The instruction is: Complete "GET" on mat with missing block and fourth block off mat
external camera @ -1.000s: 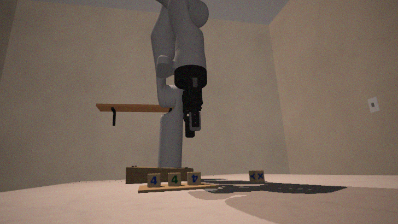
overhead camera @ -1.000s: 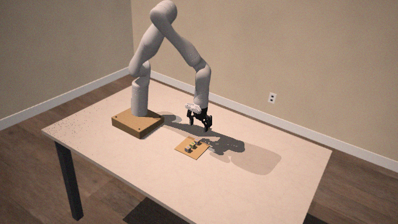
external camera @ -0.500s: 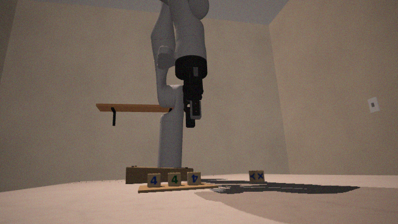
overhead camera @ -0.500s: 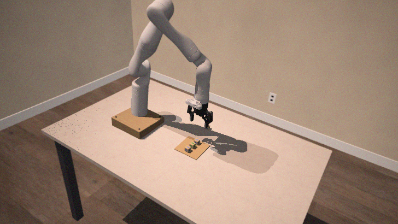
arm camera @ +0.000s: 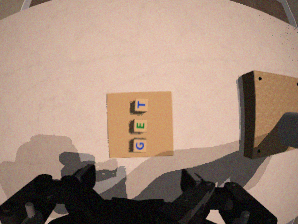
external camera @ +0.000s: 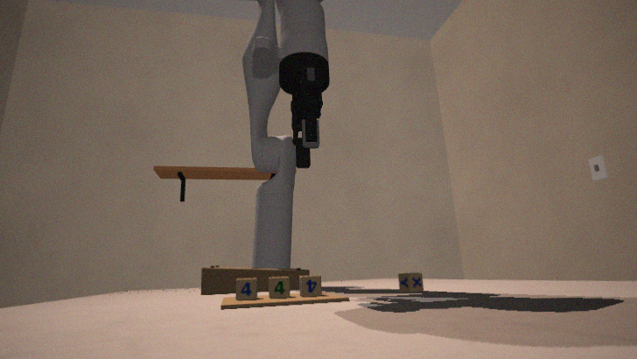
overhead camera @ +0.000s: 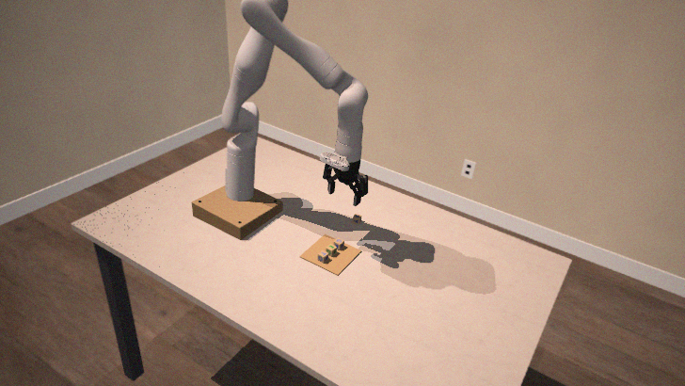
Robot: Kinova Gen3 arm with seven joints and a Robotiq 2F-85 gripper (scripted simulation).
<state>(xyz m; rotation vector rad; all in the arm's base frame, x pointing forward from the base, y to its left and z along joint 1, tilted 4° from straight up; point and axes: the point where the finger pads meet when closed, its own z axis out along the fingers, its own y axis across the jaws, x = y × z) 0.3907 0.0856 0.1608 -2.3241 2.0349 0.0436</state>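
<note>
Seen from the wrist camera, the gripper [arm camera: 136, 205] fills the bottom of the frame with its fingers spread wide and nothing between them; it hangs high above the table [overhead camera: 239, 306], released. Beyond it lies the mat [arm camera: 140, 124], flat, with three blocks in a straight row: the G block [arm camera: 137, 144] nearest, the E block [arm camera: 139, 125] in the middle and the T block [arm camera: 139, 106] farthest, each close beside its neighbour, none visibly touching, and all well inside the mat's edges. The letters sit on the top faces; whether they read upright for someone at the base [arm camera: 269, 112] cannot be fully settled from this angle, though their order runs properly along the row. Further off, in the exterior view, the fourth block [external camera: 410, 282] stands on the bare table well apart from the mat, with X marks on its side. The blocks look like small rigid cubes, probably light and with smooth printed faces, so they would likely slide or tip if nudged. If any needed adjusting, the sound hold would be from above on two opposite side faces, low enough to keep the cube from pivoting, leaving the lettered top free. As it stands, the row appears complete, and the arm seems only to need to keep clear.
</note>
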